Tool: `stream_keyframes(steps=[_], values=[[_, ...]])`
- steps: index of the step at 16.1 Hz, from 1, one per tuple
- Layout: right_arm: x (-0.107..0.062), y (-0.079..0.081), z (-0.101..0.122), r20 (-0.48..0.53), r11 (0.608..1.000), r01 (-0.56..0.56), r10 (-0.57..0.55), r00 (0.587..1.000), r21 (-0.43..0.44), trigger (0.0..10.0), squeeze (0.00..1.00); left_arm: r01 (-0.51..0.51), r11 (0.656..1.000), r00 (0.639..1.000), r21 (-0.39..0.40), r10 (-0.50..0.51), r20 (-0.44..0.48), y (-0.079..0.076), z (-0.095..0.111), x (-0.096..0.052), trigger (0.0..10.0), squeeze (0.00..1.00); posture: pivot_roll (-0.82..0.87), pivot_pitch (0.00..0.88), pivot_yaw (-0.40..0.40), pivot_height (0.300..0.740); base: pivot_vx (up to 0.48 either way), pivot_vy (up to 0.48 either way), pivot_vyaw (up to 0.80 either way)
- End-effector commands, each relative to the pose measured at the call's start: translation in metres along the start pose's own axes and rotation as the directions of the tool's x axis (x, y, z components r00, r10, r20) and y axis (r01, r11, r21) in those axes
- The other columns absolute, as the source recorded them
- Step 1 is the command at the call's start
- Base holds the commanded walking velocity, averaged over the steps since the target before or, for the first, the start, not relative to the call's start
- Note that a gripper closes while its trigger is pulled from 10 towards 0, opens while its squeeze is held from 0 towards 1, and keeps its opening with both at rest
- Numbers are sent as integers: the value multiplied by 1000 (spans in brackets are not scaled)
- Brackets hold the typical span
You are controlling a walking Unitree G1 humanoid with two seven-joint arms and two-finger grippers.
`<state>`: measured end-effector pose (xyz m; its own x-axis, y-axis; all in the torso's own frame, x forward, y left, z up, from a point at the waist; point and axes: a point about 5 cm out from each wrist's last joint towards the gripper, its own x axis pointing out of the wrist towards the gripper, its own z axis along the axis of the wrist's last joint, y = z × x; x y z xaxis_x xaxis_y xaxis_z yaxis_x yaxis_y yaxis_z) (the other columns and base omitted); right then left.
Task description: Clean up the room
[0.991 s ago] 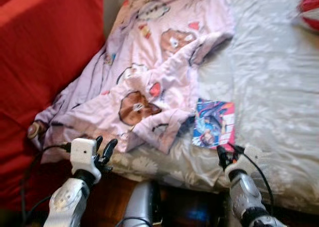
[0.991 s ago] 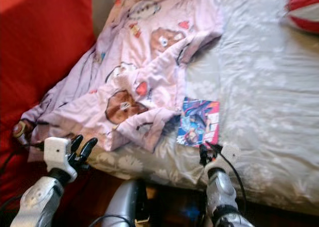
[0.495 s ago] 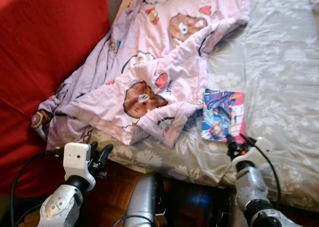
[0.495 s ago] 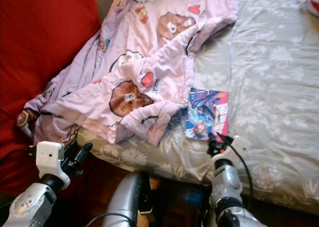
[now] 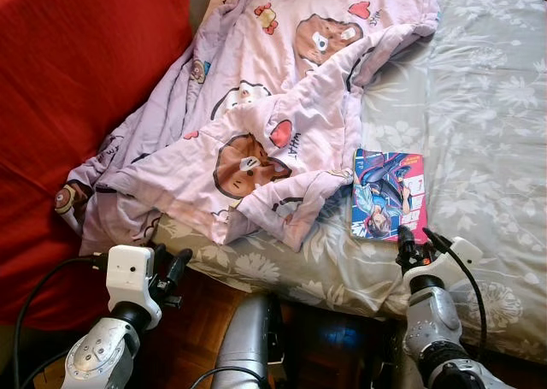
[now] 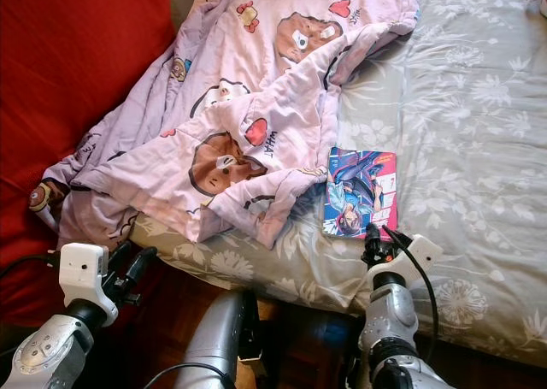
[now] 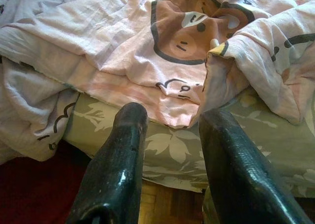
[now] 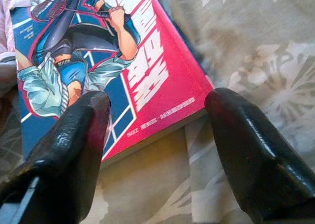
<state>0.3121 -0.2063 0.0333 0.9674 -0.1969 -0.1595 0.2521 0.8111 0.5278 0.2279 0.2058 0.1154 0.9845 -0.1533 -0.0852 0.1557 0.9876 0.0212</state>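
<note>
- Comic book [image 5: 388, 194], glossy pink-and-blue cover, lies flat on the bed [image 5: 487, 132], near the bed's front edge and just beside the loose corner of the blanket. Looks like clutter left where it was dropped; likely the item to tidy first.
- Right hand [image 5: 415, 239] sits just short of the comic book's near edge, fingers spread wide, holding nothing. Placement reads as an approach lined up for a pinch across the book's lower corner.
- Right wrist view: the two fingers [image 8: 78, 135] straddle the book's near corner, one finger over the cover, the other over bare sheet beside it. Whether they touch the book, cannot tell. This view shows the book's thickness and page edge, which the head views do not.
- Pink cartoon-print blanket [image 5: 273, 107] is rumpled across the bed's far side from the comic book, one fold draped off the bed's front edge, towards the red sofa [image 5: 77, 90].
- Left hand [image 5: 167, 265] hovers in front of the bed's edge, higher than that fold, partly open, empty.
- Left wrist view shows the blanket hem overhanging the floral sheet, with wood floor [image 7: 157, 204] beneath; head views give the overall layout instead.
</note>
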Motion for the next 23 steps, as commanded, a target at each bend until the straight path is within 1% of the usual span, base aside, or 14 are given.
stream_keyframes(steps=[1, 3, 4, 6, 9, 10, 12, 13, 15, 19, 23], values=[[-7, 2, -17, -68, 999, -2, 5, 998, 33, 10000, 0, -27, 1000, 999, 0, 27, -40, 8, -5, -6, 10000, 0, 266, 343, 208, 625, 0, 0, 0], [-9, 10, -29, -149, 998, -54, 57, 987, 23, 10000, 0, -27, 1000, 999, 0, 27, -40, 8, -5, -4, 10000, 0, 265, 340, 206, 625, 0, 0, 0], [-10, 15, -31, -146, 996, -90, 90, 985, 9, 10000, 0, -29, 1000, 999, 1, 29, -39, 9, -5, -4, 10000, 0, 262, 335, 204, 625, 0, 0, 0], [-9, 15, -27, -116, 995, -99, 100, 988, 14, 10000, 0, -31, 1000, 999, 1, 31, -37, 9, -5, -3, 10000, 0, 258, 331, 203, 625, 0, 0, 0], [-7, 10, -15, -28, 995, -97, 97, 995, 19, 10000, 0, -27, 1000, 999, -4, 27, -31, 7, -4, -1, 10000, 0, 253, 326, 201, 625, 0, 0, 0], [-7, 9, -8, 32, 994, -104, 103, 994, 32, 10000, 0, -26, 1000, 999, -7, 26, -29, 6, -4, -1, 10000, 0, 252, 326, 201, 625, 0, 0, 0], [-9, 6, 0, 118, 992, -103, 95, 989, 67, 10000, 0, -24, 1000, 999, -10, 24, -25, 6, -3, -1, 10000, 0, 250, 327, 200, 625, 0, 0, 0], [-9, 4, 3, 152, 991, -93, 77, 985, 99, 10000, 0, -25, 1000, 999, -10, 24, -23, 6, -3, -1, 10000, 0, 250, 327, 200, 625, 0, 0, 0], [-10, 4, 6, 186, 988, -94, 71, 980, 119, 10000, 0, -24, 1000, 999, -12, 24, -22, 6, -3, -2, 10000, 0, 246, 328, 200, 625, 0, 0, 0], [-6, 20, 1, 153, 984, -142, 125, 980, 110, 10000, 0, -25, 1000, 1000, -15, 25, -19, 5, -3, 0, 10000, 0, 250, 322, 197, 625, 0, 0, 0], [1, 13, 9, 127, 991, -84, 70, 989, 108, 10000, 0, -29, 1000, 999, -12, 29, -22, 6, -3, -4, 10000, 0, 259, 328, 197, 625, 0, 0, 0]])
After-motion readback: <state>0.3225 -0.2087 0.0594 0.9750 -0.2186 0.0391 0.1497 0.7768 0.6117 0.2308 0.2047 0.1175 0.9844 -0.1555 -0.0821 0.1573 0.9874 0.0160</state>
